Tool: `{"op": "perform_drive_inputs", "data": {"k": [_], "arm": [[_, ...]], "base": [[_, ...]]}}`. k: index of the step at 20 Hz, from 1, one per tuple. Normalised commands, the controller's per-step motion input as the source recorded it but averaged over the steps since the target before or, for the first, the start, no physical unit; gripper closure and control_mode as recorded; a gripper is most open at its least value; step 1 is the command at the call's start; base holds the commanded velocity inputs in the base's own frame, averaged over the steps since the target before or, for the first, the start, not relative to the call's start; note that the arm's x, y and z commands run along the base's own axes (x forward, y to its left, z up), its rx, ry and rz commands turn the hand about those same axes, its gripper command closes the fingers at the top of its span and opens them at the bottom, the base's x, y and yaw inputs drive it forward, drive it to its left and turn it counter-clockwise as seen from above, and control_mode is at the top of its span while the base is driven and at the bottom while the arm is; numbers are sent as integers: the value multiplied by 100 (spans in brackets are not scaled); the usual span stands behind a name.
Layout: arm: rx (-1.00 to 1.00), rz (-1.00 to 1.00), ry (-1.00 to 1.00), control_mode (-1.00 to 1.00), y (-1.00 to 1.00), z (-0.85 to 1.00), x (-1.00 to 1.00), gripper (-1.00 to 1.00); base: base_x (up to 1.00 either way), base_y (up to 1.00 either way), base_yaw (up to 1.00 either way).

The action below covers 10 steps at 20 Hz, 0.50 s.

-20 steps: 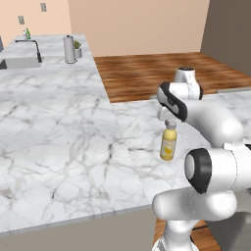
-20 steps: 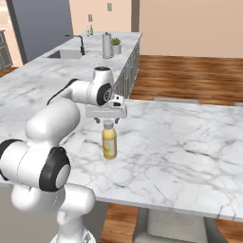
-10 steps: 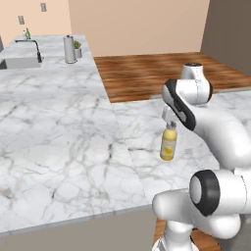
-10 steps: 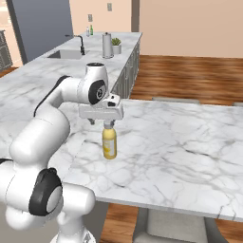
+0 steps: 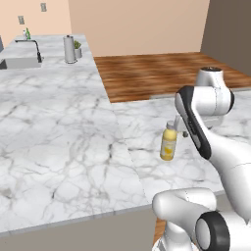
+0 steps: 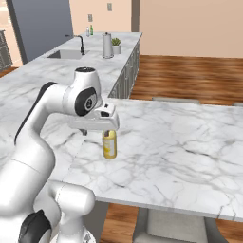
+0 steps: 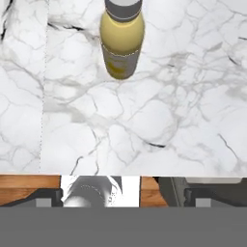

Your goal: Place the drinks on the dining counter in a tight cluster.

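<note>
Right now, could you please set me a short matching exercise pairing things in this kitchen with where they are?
Things:
1. yellow juice bottle
2. gripper
3. paper towel roll
4. tap

Places:
A. beside a small potted plant
B. over the sink
C. upright on the dining counter
D. open, beside the bottle's cap

Pairs: 1-C, 2-D, 3-A, 4-B

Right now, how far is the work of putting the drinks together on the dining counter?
Done: the yellow juice bottle stands upright on the dining counter. In hand: nothing; the end effector sits beside the bottle, open, holding nothing. Left: no other drink stands near this bottle, so the cluster is not yet made, and the remaining drinks must be brought beside it.
</note>
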Motion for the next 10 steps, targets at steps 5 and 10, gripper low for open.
{"op": "perform_drive_inputs", "data": {"k": [5,10], "arm": [[0,0,-4,-100,0,72,-48,-100],[0,0,-3,-100,0,51,-9,-100]], "base": [[0,0,0],[0,0,0]]}}
